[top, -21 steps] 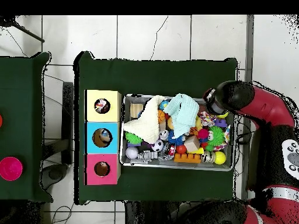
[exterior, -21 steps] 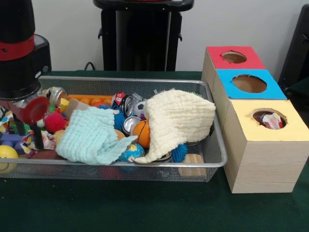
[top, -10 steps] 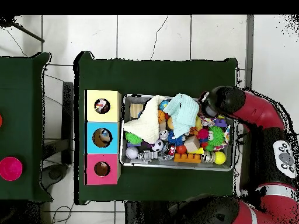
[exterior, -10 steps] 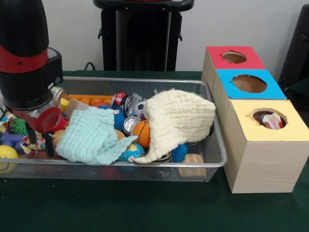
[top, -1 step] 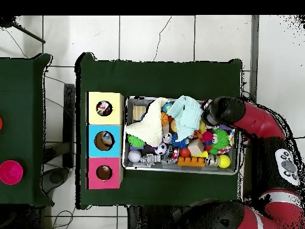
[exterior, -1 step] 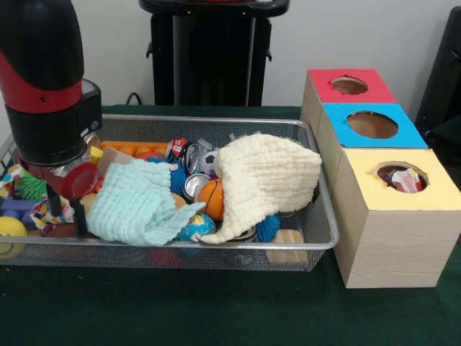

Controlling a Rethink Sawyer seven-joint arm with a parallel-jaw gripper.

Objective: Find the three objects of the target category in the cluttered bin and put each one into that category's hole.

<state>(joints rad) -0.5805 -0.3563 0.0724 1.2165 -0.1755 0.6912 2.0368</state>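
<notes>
A wire mesh bin point(exterior, -1 step: 317, 241) point(top, -1 step: 181, 169) sits on a green-covered table point(exterior, -1 step: 216, 310) point(top, -1 step: 161, 77), heaped with toys, balls and cans. Beside one short end of the bin stands a row of three wooden boxes, each with a round hole in its top: a yellow box point(exterior, -1 step: 392, 216) point(top, -1 step: 105, 108), a blue box point(exterior, -1 step: 371, 126) point(top, -1 step: 104, 141) in the middle, and a red box point(exterior, -1 step: 348, 85) point(top, -1 step: 104, 173). Something coloured shows inside the yellow box's hole.

The red and black arm point(exterior, -1 step: 47, 79) point(top, -1 step: 250, 119) reaches down into the bin at the end farthest from the boxes. Its gripper point(exterior, -1 step: 66, 209) hangs among the clutter there, two thin dark fingers point(exterior, -1 step: 78, 215) spaced a little apart with nothing seen between them, just beside a mint green cloth point(exterior, -1 step: 137, 205) point(top, -1 step: 187, 113). A cream cloth point(exterior, -1 step: 266, 176) point(top, -1 step: 148, 126) drapes over the pile toward the boxes' end. Between the two cloths lie an orange ball point(exterior, -1 step: 211, 198), a globe-patterned ball point(exterior, -1 step: 196, 227) and a small soccer ball point(exterior, -1 step: 209, 160). A yellow ball point(exterior, -1 step: 10, 229) point(top, -1 step: 224, 161) rests in the bin's corner near the arm. An orange block point(exterior, -1 step: 133, 149) point(top, -1 step: 190, 161) lies along the bin's long edge.
</notes>
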